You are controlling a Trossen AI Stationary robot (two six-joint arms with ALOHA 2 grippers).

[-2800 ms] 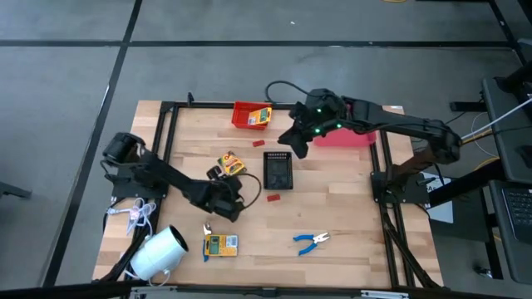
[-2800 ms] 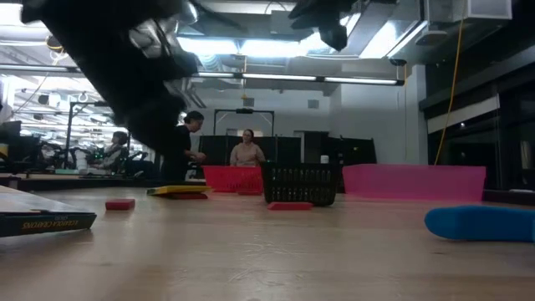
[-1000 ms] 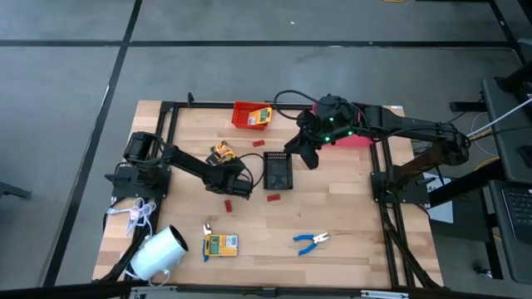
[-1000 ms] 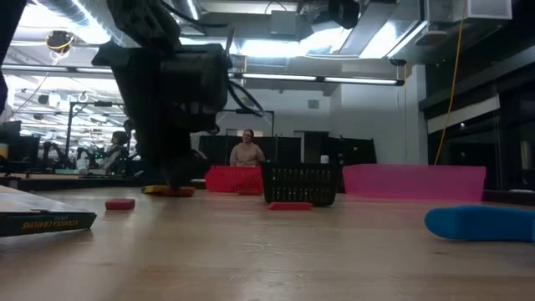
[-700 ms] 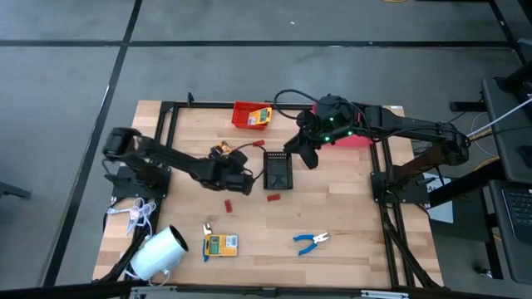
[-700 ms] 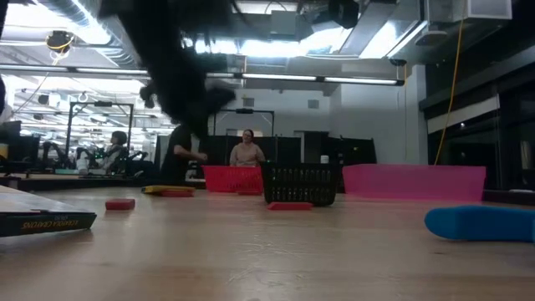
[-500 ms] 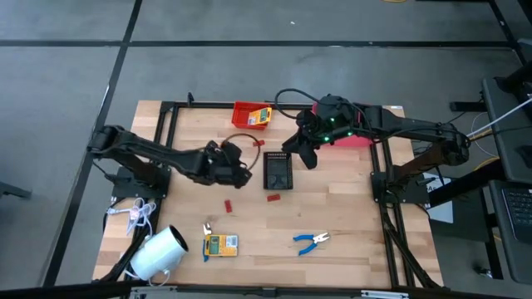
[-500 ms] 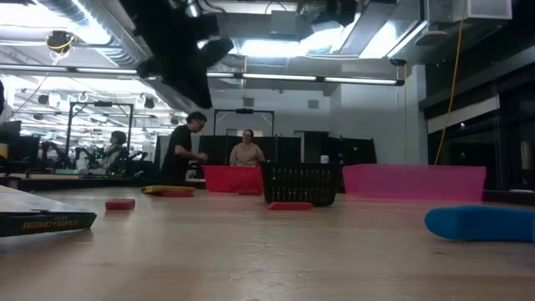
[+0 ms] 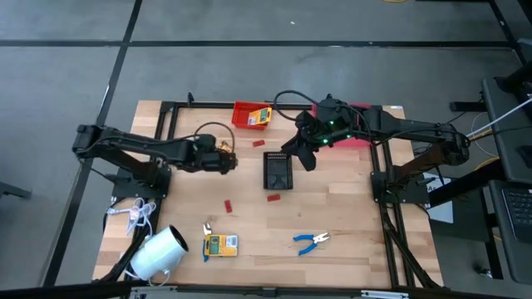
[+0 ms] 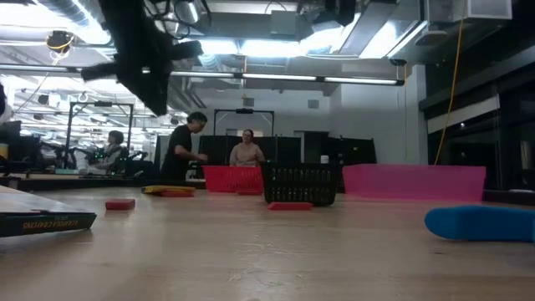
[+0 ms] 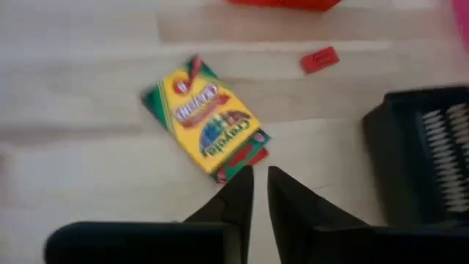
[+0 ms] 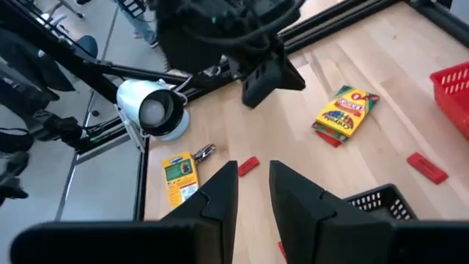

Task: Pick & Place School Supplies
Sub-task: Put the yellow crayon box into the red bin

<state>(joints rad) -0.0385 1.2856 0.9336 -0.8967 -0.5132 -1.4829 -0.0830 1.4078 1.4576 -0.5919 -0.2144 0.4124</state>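
A yellow-and-green crayon box [image 11: 205, 128] lies flat on the table, one end on a flat red piece; it also shows in the right wrist view [image 12: 344, 110]. My left gripper [image 9: 223, 158] hangs above its near side, fingers almost together [image 11: 259, 192], holding nothing. My right gripper [image 9: 297, 154] hovers open and empty over the far right corner of the black basket [image 9: 278, 170]. A second box [image 9: 263, 114] sits in the red bin [image 9: 248, 115], and a third [image 9: 221, 244] lies near the front edge. Blue-handled pliers [image 9: 311, 241] lie front centre. Red pieces [image 9: 258, 143] [image 9: 229, 204] [image 9: 272, 197] lie scattered on the table.
A pink tray [image 9: 357, 137] stands at the back right. The big white roll [image 9: 158, 253] and a white cord bundle [image 9: 137, 214] are at the front left. A black frame rail [image 9: 162, 124] borders the table. People show in the room beyond the table [image 10: 247, 150].
My left gripper has risen from the table beside the basket and gone toward the table's left and far edges, ending above the crayon box. The arm has stretched out nearly level. The crayon box has stayed on the table.
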